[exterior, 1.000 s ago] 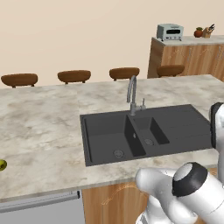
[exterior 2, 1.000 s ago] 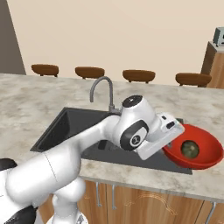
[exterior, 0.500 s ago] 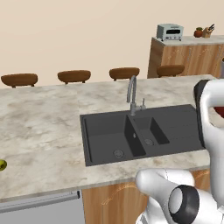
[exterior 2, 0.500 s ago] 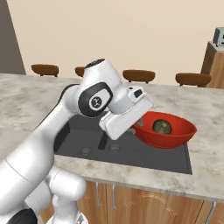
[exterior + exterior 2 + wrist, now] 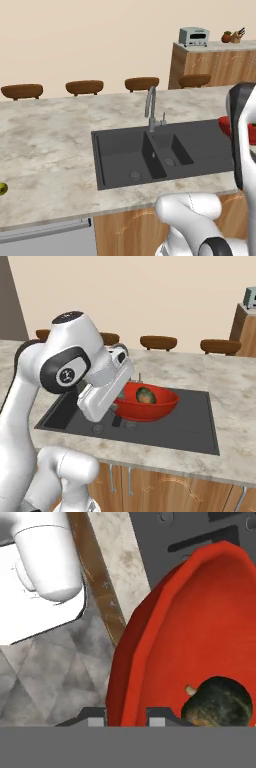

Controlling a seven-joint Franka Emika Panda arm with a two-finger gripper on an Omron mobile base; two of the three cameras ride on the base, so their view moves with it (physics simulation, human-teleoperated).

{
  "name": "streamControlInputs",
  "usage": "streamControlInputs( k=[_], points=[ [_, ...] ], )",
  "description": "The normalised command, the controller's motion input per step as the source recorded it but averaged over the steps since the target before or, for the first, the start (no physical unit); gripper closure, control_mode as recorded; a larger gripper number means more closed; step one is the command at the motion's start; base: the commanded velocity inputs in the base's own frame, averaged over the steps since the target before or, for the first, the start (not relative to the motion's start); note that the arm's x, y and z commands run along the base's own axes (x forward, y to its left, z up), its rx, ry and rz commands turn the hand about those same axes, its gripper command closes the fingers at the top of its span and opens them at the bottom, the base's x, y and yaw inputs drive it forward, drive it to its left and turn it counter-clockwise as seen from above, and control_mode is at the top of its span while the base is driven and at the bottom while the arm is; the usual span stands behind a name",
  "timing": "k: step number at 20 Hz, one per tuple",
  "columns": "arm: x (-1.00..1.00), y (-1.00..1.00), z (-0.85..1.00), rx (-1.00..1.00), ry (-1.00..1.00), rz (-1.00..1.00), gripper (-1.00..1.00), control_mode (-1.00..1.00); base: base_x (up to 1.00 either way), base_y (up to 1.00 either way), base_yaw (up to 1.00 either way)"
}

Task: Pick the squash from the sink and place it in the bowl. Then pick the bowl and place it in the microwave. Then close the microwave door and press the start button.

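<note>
**Bowl With Squash Held Aloft Above the Sink**

The gripper (image 5: 123,716) was closed on the rim of the red bowl (image 5: 150,406), one finger tip on each side of the bowl wall, as the hand view showed. The jaws stood narrowly apart, with only the thickness of the rim between them. The bowl was clear of the counter and hung above the dark grey sink (image 5: 197,423), tilted slightly in the right base view.

The squash (image 5: 145,395) lay inside the bowl. In the hand view the squash (image 5: 218,701) rested against the lower inside wall, dark green with a short tan stem, just beside the gripped section of rim.

In the left base view, a small part of the bowl (image 5: 225,125) showed at the right edge, beside the white upper arm link, above the right end of the sink (image 5: 120,155). Both basins of the sink held nothing. The curved steel faucet (image 5: 150,107) stood behind the divider between the basins.

The marble-patterned counter (image 5: 45,145) surrounded the sink. A yellow-green fruit (image 5: 2,188) lay at the far left edge of the counter, well apart from the sink. Four brown stools (image 5: 84,87) stood along the far side of the counter. A toaster oven (image 5: 194,36) sat on a wooden cabinet in the background.
</note>
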Motion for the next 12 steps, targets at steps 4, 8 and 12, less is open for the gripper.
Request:
streamControlInputs(
  k=[4, 8, 12],
  points=[
    [-0.29, 0.94, 0.31, 0.05, -0.12, 0.37, 1.0, -1.0, 0.0, 0.0, 0.0],
    [0.0, 0.86, 0.54, 0.0, -0.1, 0.34, 1.0, -1.0, 0.0, 0.0, 0.0],
    [0.07, 0.6, 0.17, 0.0, -0.18, 0.24, 1.0, -1.0, 0.0, 0.0, 0.0]
  ],
)
